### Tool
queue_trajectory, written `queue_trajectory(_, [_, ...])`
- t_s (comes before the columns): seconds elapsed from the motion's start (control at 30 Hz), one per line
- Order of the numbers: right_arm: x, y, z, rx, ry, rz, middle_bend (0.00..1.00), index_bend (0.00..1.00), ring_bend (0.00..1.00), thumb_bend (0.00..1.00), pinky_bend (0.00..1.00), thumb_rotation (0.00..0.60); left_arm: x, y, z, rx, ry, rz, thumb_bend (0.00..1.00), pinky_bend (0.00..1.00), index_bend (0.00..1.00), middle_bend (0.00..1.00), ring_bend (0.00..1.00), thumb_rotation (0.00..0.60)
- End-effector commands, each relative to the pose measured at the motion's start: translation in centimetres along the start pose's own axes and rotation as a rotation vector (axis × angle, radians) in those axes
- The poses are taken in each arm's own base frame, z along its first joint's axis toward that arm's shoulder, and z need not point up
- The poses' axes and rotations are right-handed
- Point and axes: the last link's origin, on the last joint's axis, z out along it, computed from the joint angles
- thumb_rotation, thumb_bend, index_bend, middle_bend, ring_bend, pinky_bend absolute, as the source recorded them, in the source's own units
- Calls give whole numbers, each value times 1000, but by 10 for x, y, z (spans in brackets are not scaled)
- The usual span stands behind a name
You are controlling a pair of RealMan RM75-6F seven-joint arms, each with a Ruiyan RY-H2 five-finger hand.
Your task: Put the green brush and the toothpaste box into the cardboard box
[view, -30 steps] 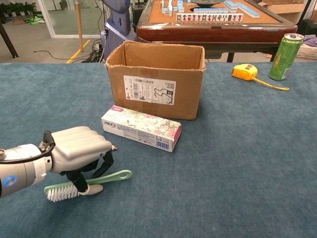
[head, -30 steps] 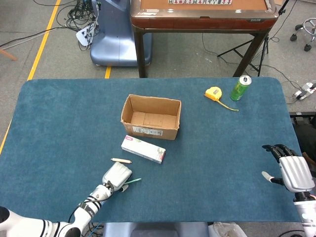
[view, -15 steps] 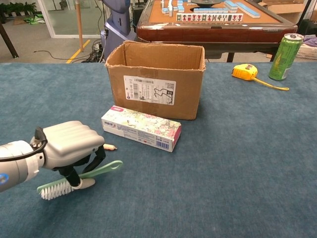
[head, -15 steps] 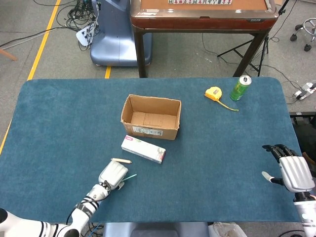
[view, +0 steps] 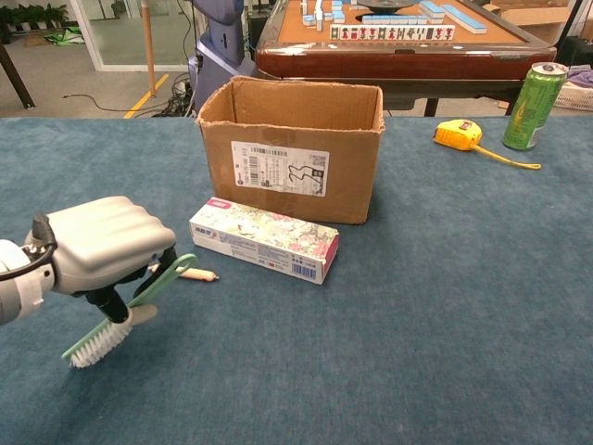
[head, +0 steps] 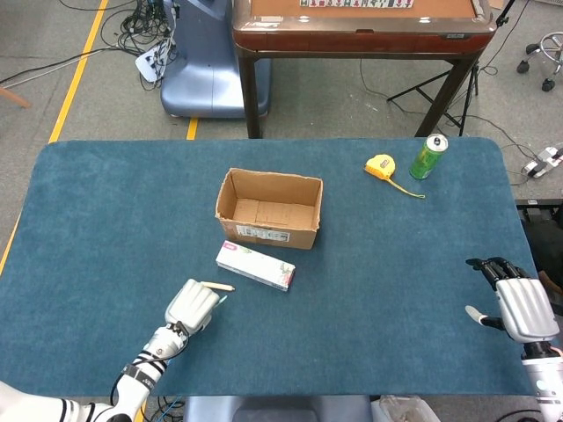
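My left hand grips the green brush near the table's front left; the brush is tilted, bristle end low and handle tip pointing up toward the toothpaste box. In the head view only the brush's tip shows past the hand. The toothpaste box lies flat just in front of the open cardboard box. My right hand hovers above the table's right front edge, fingers spread, holding nothing.
A small tan pen-like stick lies beside my left hand. A yellow tape measure and a green can stand at the back right. A mahjong table stands behind.
My left hand has lifted and drawn left and back with the green brush, tilting it so the handle points up toward the toothpaste box. The right hand has not moved.
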Motion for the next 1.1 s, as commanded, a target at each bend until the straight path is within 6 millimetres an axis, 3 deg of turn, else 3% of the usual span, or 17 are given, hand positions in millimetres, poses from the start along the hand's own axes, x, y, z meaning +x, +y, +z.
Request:
queue_trajectory(0.03, [0, 0, 0, 0, 1, 1, 333, 270, 217, 1, 375, 600, 5, -1, -2, -1, 20, 30, 284, 1000, 695, 1000, 1000, 600])
queue_trajectory(0.67, [4, 2, -1, 2, 9, 12, 333, 270, 217, 1, 375, 600, 45, -3, -3, -2, 130, 131, 281, 1000, 705, 1000, 1000, 600])
queue_trajectory(1.1, [3, 2, -2, 0, 10, 12, 334, 270, 217, 1, 375, 600, 56, -13, -6, 28, 219, 187, 281, 1000, 708, 1000, 1000, 600])
